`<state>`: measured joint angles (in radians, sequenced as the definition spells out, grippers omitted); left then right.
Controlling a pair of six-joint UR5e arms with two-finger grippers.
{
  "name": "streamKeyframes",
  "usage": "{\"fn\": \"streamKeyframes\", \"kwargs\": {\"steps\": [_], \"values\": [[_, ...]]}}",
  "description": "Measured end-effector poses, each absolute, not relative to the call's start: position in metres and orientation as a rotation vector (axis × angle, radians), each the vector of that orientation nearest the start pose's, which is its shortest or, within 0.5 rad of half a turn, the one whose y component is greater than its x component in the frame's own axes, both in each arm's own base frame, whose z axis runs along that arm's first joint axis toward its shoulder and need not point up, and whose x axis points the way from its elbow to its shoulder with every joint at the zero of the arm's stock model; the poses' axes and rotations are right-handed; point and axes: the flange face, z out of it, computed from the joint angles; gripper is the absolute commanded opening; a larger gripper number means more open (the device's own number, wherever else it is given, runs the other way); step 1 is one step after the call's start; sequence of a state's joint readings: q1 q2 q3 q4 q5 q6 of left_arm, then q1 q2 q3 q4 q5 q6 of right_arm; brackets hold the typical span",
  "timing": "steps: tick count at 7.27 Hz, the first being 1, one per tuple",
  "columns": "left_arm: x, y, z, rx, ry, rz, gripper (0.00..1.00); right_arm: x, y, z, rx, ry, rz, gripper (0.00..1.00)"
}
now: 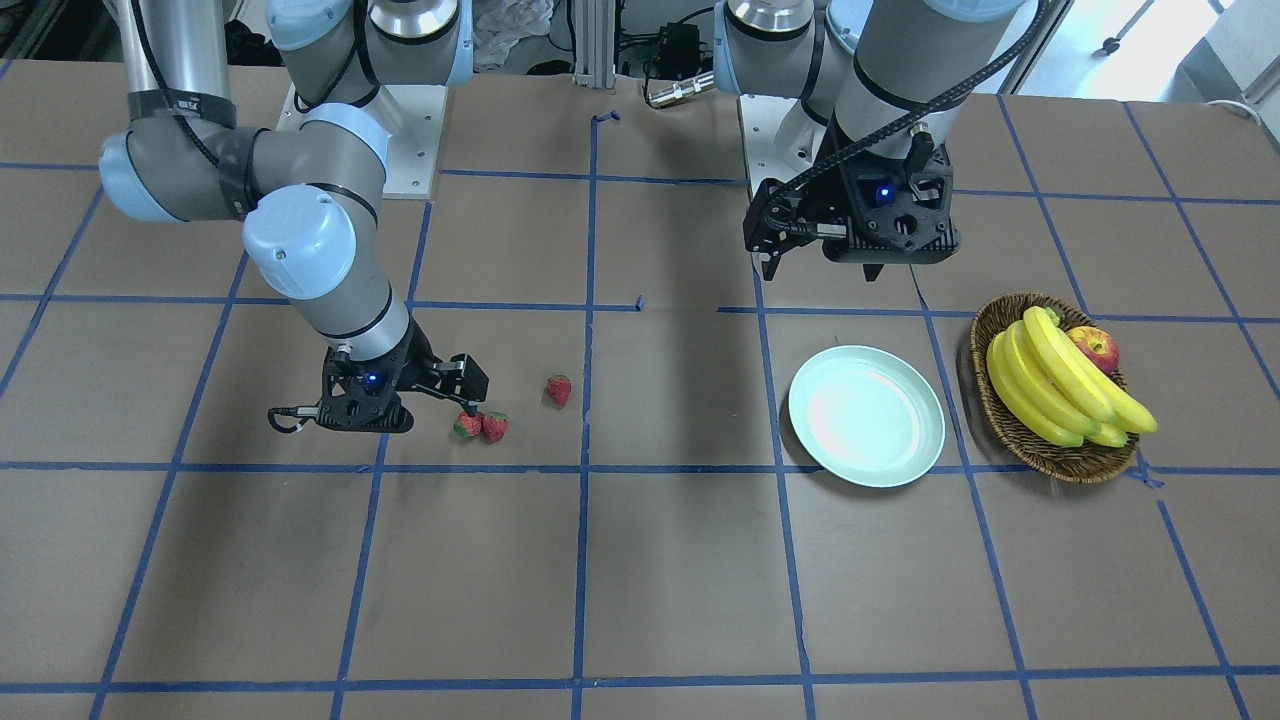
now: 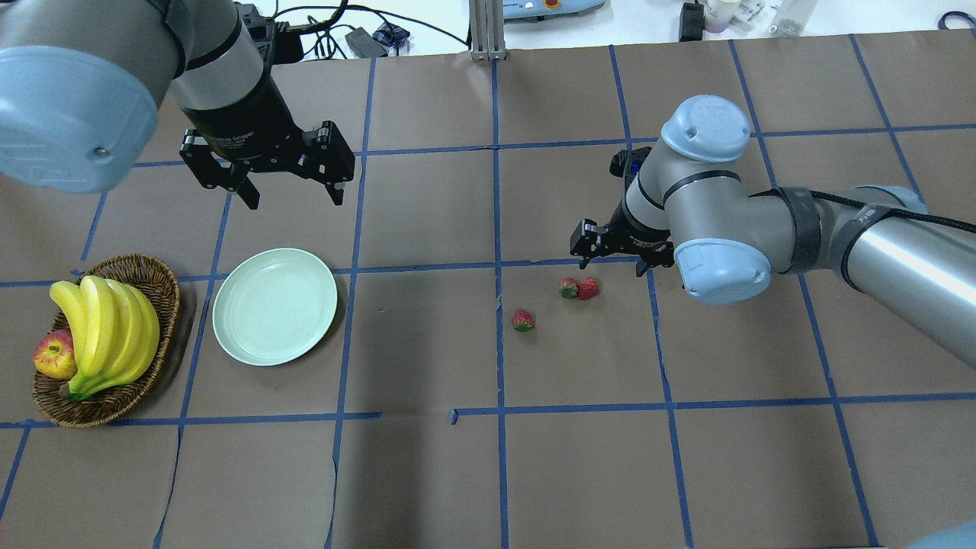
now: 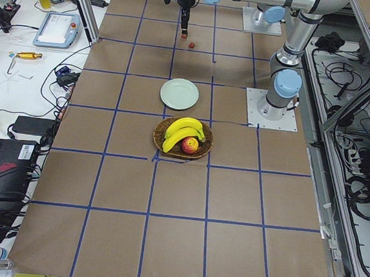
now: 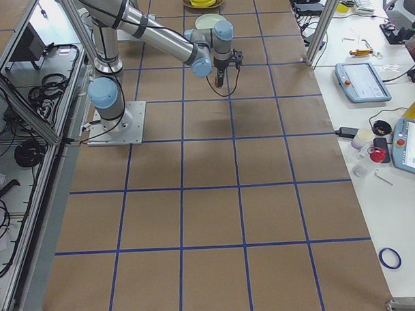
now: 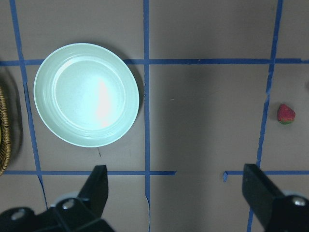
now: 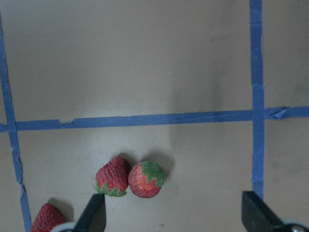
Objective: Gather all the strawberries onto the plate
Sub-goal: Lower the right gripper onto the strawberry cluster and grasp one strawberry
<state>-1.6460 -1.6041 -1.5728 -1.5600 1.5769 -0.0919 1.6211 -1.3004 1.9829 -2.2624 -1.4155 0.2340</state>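
Strawberries: All three lie on the table, none in the plate. Two point(image 6: 112, 176) point(image 6: 146, 180) touch side by side; the third point(image 2: 522, 319) sits apart, nearer the centre line.
Plate: The plate point(image 2: 274, 306) is bare and well apart from the fruit, on the robot's left half.
Step in hand: We judge it to be the first pick, at the touching pair.
Right gripper: The right gripper point(image 6: 175, 215) is spread wide with nothing held. It is low over the table, just to the robot's right of the pair.
Advice: In the wrist view the pair sits off-centre, close to one finger point(image 6: 94, 217). We recommend centring on one berry and turning the wrist so the neighbour stays outside the closing line. Then descend straight and squeeze gently.
Risk: A close taken from here could nudge both berries.
Right arm pose: Reached out over the table, wrist bent down.
Left gripper: The left gripper point(image 2: 294, 197) is wide apart and empty. It is held high and pointing down near the plate.
Surroundings: A wicker basket point(image 2: 156, 278) with bananas point(image 2: 107, 328) and an apple point(image 2: 52, 357) stands beside the plate.
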Motion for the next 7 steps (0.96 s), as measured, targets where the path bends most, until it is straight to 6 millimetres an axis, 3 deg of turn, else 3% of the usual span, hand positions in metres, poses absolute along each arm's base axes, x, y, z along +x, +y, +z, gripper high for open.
{"fn": "streamKeyframes", "kwargs": {"steps": [5, 7], "values": [[-0.171, -0.491, 0.468, -0.022, 3.132, 0.054, 1.0, 0.175, -0.506, 0.231, 1.169, 2.895, -0.033, 1.0], [-0.172, -0.491, 0.468, -0.022, 3.132, 0.059, 1.0, 0.2, -0.497, 0.224, 1.33, 2.837, -0.065, 0.95]]}}
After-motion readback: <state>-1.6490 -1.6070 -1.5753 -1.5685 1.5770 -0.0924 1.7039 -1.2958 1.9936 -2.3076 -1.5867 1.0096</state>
